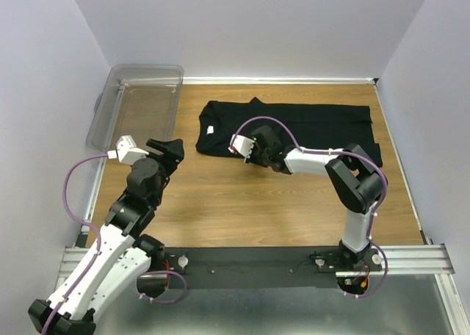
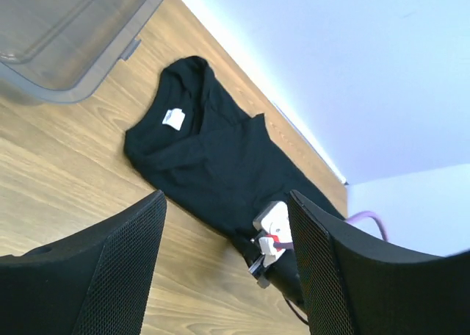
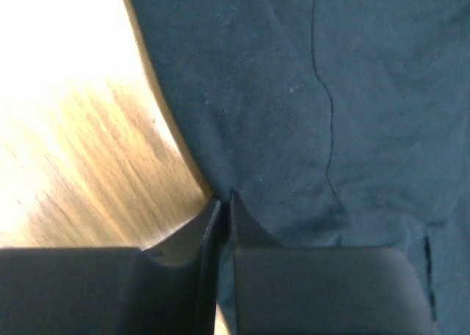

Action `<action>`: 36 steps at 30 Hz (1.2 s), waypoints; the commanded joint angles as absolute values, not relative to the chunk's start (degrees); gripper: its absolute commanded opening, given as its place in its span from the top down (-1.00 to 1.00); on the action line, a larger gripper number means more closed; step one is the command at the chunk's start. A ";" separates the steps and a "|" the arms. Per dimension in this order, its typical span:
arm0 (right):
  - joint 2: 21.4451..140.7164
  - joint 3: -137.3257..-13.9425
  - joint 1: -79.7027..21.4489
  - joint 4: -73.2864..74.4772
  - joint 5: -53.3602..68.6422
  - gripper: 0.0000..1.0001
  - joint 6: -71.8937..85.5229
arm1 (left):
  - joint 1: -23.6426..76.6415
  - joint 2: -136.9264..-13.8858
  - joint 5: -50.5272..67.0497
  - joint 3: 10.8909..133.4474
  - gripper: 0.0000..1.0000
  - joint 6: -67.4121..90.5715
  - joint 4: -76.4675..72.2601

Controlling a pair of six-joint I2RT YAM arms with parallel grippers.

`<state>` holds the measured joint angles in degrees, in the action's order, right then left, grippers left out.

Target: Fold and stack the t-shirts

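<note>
A wooden surface [image 1: 242,203] sits between pale lavender walls [image 1: 257,26], with a clear plastic bin [image 1: 147,67] at its far left corner. The black t-shirt [image 1: 316,122] lies spread along the far edge, right of the bin.

The overhead view shows the left hand [image 1: 170,150] raised over bare wood, well short of the shirt. Its own camera shows its fingers [image 2: 117,269] wide apart and holding nothing, and picks out the shirt's white neck label [image 2: 174,117].

From above, the right hand [image 1: 250,159] is at the shirt's near edge. Only its wrist camera shows the fingers [image 3: 294,276] pressed almost together, pinching the hem where cloth meets wood.
</note>
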<state>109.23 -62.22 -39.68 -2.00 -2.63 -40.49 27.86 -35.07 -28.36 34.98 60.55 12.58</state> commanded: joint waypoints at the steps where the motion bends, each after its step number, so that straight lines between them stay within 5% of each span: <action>1: 108.81 -60.03 -39.81 3.24 0.42 0.86 -39.46 | 27.69 -34.63 -26.12 30.08 -0.49 55.92 12.86; 3: 106.45 -59.59 -40.77 9.54 8.91 0.99 -40.94 | 27.69 -35.24 -20.52 28.22 -0.50 54.06 6.72; 11: 101.06 -54.84 -57.55 15.12 20.39 0.99 -38.33 | 27.69 -36.83 -14.23 26.28 -0.50 49.39 -1.59; 13: 103.17 -59.38 -60.12 15.20 18.90 0.38 -32.98 | 27.69 -35.34 -15.03 26.45 -0.49 50.01 -0.09; 14: 105.01 -61.41 -60.12 16.86 17.94 -0.25 -30.00 | 27.77 -34.55 -15.20 26.37 -0.50 50.71 1.91; 18: 101.96 -66.44 -55.30 17.14 19.49 -0.84 -28.30 | 27.69 -29.37 -15.91 25.32 -0.49 50.98 7.63; 20: 100.99 -70.03 -48.10 17.40 23.62 -0.99 -27.33 | 27.77 -24.98 -16.26 25.05 -0.50 50.28 10.89; 25: 111.75 -83.90 -36.14 24.33 36.00 -1.00 -28.66 | 27.77 -14.70 -15.47 25.05 -0.50 48.43 12.75; 31: 124.79 -98.50 -35.94 32.24 48.15 -1.00 -30.57 | 27.77 -11.78 -15.03 27.06 -0.50 47.46 13.96; 36: 124.45 -97.29 -36.56 32.87 43.53 -1.00 -31.91 | 27.69 -12.66 -14.24 27.43 -0.50 46.93 14.77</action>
<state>124.22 -96.20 -35.59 28.95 41.80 -30.61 27.83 -12.29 -15.70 26.50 48.07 13.06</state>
